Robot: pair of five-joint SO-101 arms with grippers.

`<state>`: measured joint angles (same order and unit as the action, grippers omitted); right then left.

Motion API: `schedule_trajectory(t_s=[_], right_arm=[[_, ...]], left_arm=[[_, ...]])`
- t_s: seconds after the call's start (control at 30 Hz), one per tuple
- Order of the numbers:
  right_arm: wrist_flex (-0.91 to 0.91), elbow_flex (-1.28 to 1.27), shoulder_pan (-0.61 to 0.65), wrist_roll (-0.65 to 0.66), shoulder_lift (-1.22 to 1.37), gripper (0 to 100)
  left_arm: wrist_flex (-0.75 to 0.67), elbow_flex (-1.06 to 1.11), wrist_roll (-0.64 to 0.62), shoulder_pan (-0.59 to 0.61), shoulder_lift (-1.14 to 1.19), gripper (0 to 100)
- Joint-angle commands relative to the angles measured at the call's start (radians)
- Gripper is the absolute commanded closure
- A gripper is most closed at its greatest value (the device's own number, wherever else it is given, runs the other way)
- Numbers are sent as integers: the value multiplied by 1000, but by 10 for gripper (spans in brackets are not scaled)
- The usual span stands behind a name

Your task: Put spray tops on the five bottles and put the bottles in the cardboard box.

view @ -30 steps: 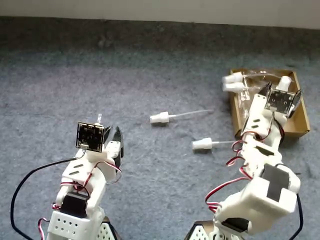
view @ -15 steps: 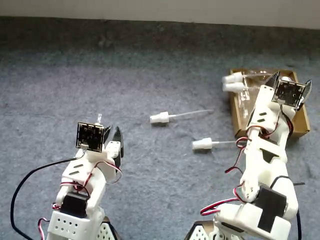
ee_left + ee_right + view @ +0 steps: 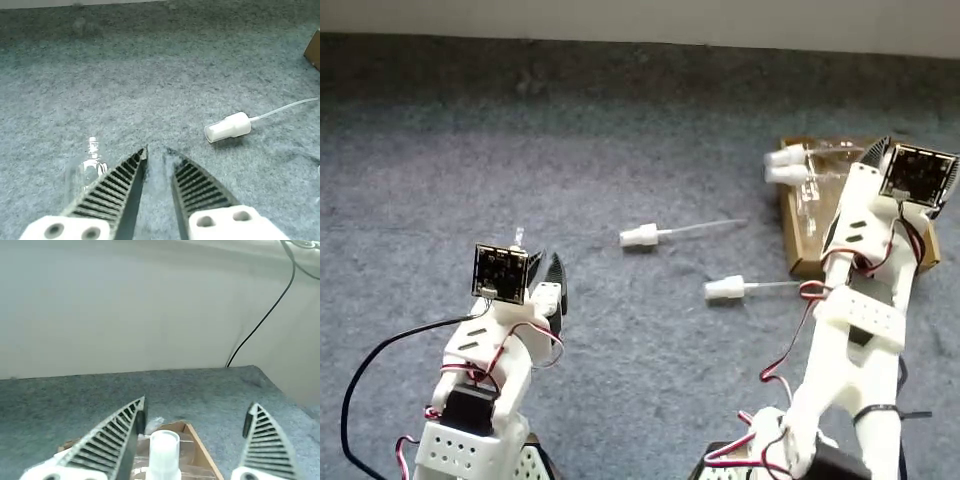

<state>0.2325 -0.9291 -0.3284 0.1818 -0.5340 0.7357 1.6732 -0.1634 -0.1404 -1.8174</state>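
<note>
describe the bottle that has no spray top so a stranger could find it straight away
On the grey carpeted table, find the left arm's claw. Just beside one of its fingers is a small clear bottle. Unlike the bottles in the cardboard box, which wear white spray tops, its threaded neck is bare.

Grey carpet lies throughout; a pale wall stands behind; a black cable runs down it.

- Grey carpet covers the whole table, fuzzy, darker along its far edge.
- Pale wall rises right behind that edge.
- Thin black cable slants down the wall to the carpet.
</note>
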Motion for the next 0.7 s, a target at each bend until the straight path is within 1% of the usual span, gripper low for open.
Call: schedule_trajectory(t_s=[0.0, 0.13, 0.2, 0.37, 0.5, 0.67], right_arm=[[-93, 7, -5, 8, -151, 718], [-249, 7, -4, 9, -292, 719], [-335, 7, 16, 9, -355, 719], [-538, 7, 91, 9, -475, 719], [-677, 33, 156, 11, -521, 720], [-926, 157, 188, 11, -519, 720]], left_arm=[[-23, 13, 2, 13, -12, 989], [-20, -1, 18, 13, -12, 989], [38, -35, 57, 13, -12, 993], [245, -163, 57, 12, -12, 993], [301, -205, 57, 15, -12, 993], [350, -275, 57, 139, -12, 992]])
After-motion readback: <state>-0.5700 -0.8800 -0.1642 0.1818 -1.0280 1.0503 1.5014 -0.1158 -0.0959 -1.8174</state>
